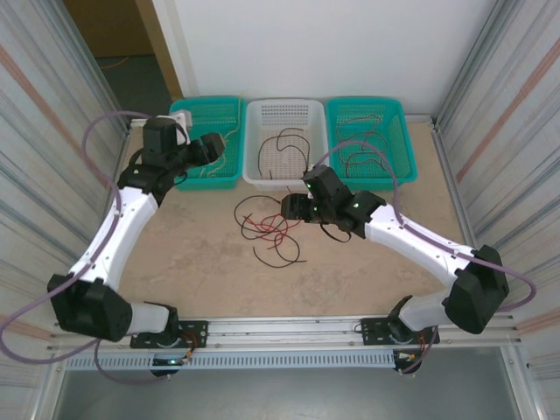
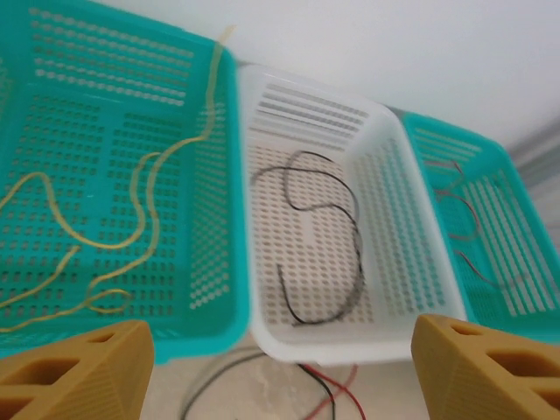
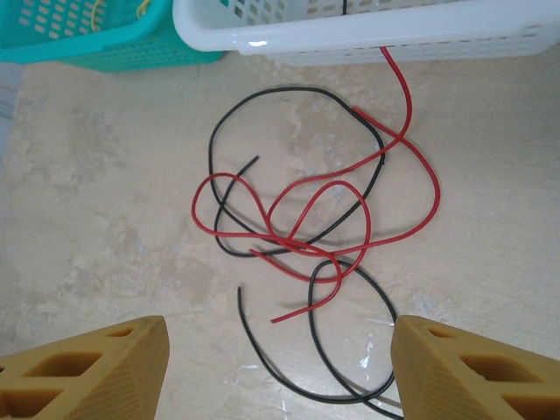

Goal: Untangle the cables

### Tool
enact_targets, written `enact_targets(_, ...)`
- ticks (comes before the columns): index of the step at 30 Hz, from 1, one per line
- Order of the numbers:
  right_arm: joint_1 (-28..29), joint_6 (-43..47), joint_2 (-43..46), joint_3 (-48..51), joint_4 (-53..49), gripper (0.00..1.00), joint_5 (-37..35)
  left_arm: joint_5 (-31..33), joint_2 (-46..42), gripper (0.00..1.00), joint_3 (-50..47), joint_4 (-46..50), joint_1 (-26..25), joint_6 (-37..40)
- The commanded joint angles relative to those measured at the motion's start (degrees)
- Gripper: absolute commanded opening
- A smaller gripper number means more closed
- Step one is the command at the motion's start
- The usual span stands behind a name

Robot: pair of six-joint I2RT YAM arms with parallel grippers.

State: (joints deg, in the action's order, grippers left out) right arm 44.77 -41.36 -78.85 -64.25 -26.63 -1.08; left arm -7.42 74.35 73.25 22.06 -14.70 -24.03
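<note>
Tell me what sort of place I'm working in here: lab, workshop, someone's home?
Most likely a purpose-built robot test cell in a lab. Corrugated metal panels wall in the table, the arms are mounted on an aluminium rail, and sorting baskets line the back, with loose cables in front.

We see red cables (image 3: 408, 92) and black cables (image 3: 289, 88) loosely tangled on the table (image 3: 105, 219). Another black cable (image 2: 360, 262) curls inside the white basket (image 2: 341, 350), and pale yellow cables (image 2: 213, 87) lie in the teal basket (image 2: 114, 79).
</note>
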Motion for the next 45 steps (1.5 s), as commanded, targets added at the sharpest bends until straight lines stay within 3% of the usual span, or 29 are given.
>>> enact_targets(1,0.1,0.5,-1.1,-1.7,-1.1,0.67,-2.1,2.5,-5.3,0.77,-2.2,3.8,-4.3,4.4)
enact_targets(9,-1.1,-3.6,-4.9,-2.6,-5.6,0.67,-1.9,1.5,-14.9,0.73,-14.0,5.2,-14.8,-2.0)
enact_targets(17,2.0,-5.9,-12.5,-3.0,-6.8,0.65,0.1,-2.8,-15.5,0.62,-21.3,6.5,-15.2,-7.8)
enact_targets(30,1.1,1.7,-26.9,-14.8,-6.5,0.65,4.5,-2.1,-18.1,0.6,-24.7,7.8,-15.1,-12.0)
enact_targets(38,0.4,3.3,-36.2,-20.7,-4.1,0.52,9.5,-3.7,-15.5,0.6,-25.2,8.7,-15.1,-11.6)
enact_targets(45,2.5,2.3,-39.0,-18.3,-4.5,0.33,11.7,-4.2,-12.1,0.6,-26.9,5.4,-15.1,-11.5)
